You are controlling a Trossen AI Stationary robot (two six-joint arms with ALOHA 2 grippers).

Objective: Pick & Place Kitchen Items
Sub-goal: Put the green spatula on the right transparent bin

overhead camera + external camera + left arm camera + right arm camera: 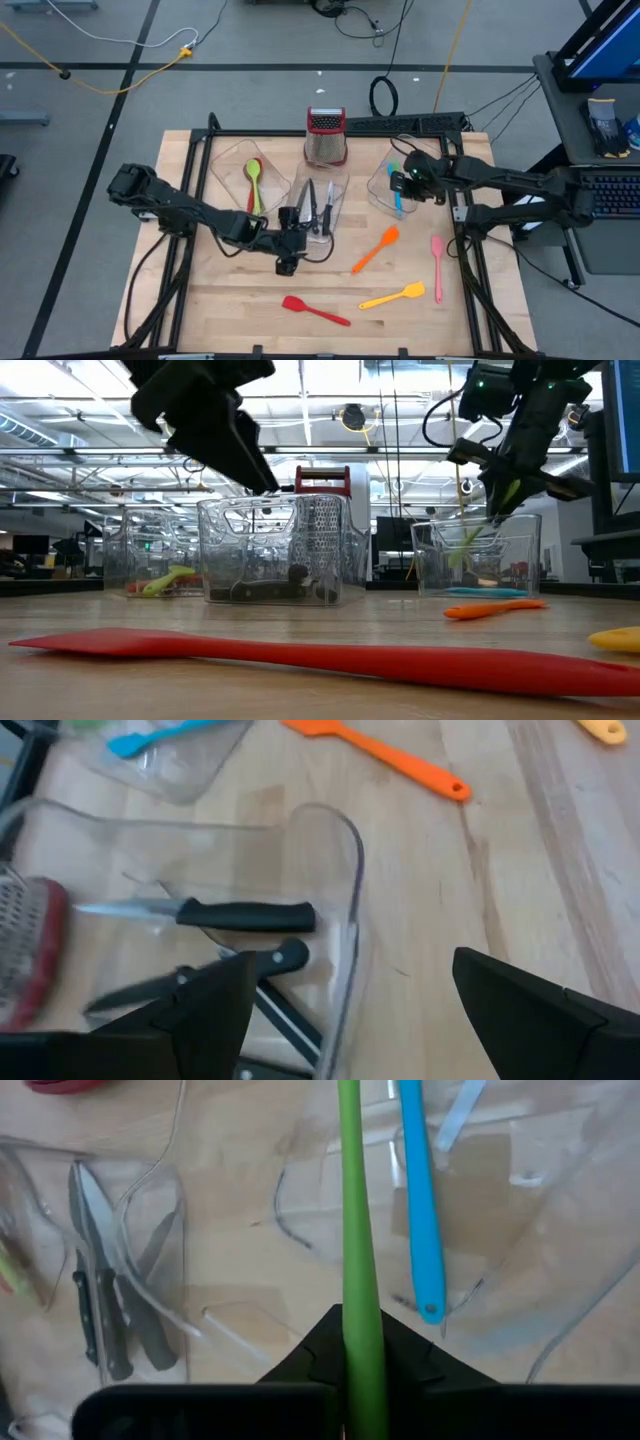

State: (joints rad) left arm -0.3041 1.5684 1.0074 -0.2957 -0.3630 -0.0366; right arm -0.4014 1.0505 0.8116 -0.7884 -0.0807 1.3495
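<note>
**Green utensil held over right-hand tub**

The right pincer (408,180) pinched a green utensil (352,1230) above the right tub (385,190), where a blue spatula (420,1200) lay. The left pincer (287,262), spread wide, hung just beside the middle tub (345,920) of black-handled knives (245,915). The green utensil's head was out of view. Orange (376,249), pink (438,266), yellow (393,296) and red (315,310) spatulas lay on the wooden table (230,300); ceiling lights lit the room behind.

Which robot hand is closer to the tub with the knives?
Left. The left gripper hangs open at the knife tub's near edge; the right gripper holds a green utensil above another tub.
</note>
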